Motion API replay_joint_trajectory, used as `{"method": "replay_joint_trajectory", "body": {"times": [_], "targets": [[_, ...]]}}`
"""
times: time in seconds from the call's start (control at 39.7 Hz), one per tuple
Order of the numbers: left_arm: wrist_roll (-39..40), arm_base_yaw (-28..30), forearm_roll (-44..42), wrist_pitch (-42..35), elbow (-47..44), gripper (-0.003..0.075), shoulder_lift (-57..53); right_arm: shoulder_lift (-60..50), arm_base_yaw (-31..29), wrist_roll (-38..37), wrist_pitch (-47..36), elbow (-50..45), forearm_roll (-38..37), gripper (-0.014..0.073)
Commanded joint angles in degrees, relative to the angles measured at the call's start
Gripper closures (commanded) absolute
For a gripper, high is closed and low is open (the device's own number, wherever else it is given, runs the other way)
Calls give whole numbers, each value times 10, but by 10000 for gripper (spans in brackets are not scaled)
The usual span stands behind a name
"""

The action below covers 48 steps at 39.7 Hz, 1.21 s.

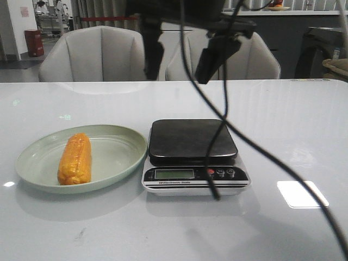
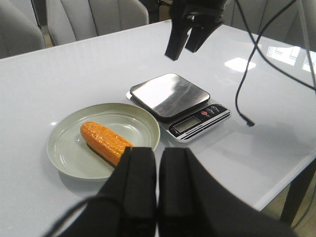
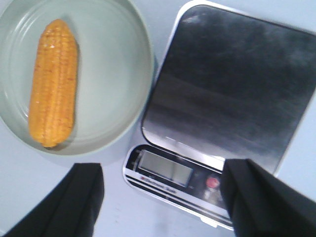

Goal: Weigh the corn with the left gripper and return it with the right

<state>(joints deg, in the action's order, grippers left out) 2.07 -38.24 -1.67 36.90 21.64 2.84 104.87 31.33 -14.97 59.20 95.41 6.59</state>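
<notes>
Closest to my left wrist camera are the fingers (image 2: 140, 192) of my left gripper (image 2: 158, 197), pressed together with nothing between them, raised clear of the plate (image 2: 64, 143). My right gripper (image 3: 163, 197) is spread wide and empty; in its own view the two dark fingers frame the display end of the scale (image 3: 163, 170), and from the front I see it held high over the far side of the table (image 1: 304, 125).

As I judge it, the job is all but done. My corn (image 1: 75, 159) lies in the plate, left of the scale and apart from it, and the black platform (image 1: 191, 140) is bare. The handling is behind me: picking up with the left, setting down on the platform, then carrying back to the plate with the right. I cannot read anything on the display (image 1: 174, 173).

My corn is a single orange-yellow cob with neat rows of kernels and blunt ends, lying flat on its side, its length running toward and away from me in the front view. It looks firm and a little glossy, roughly as long as the platform.
</notes>
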Motion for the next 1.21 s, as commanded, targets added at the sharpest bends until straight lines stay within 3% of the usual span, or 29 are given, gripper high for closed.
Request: {"method": "replay_joint_trajectory", "body": {"times": [0.0, 0.25, 0.68, 0.98, 1.18], "targets": [[2, -4, 0, -42, 14, 596, 7, -85, -29, 39, -14, -33, -1, 4], [2, -4, 0, -42, 14, 596, 7, -250, -90, 72, -105, -213, -1, 4], [2, -4, 0, -42, 14, 596, 7, -592, -92, 102, -288, -495, -8, 4], [2, -4, 0, -42, 14, 596, 7, -827, -92, 102, -371, -679, -66, 4], [2, -4, 0, -42, 14, 596, 7, -950, -92, 102, -448, -782, -66, 4]]}}
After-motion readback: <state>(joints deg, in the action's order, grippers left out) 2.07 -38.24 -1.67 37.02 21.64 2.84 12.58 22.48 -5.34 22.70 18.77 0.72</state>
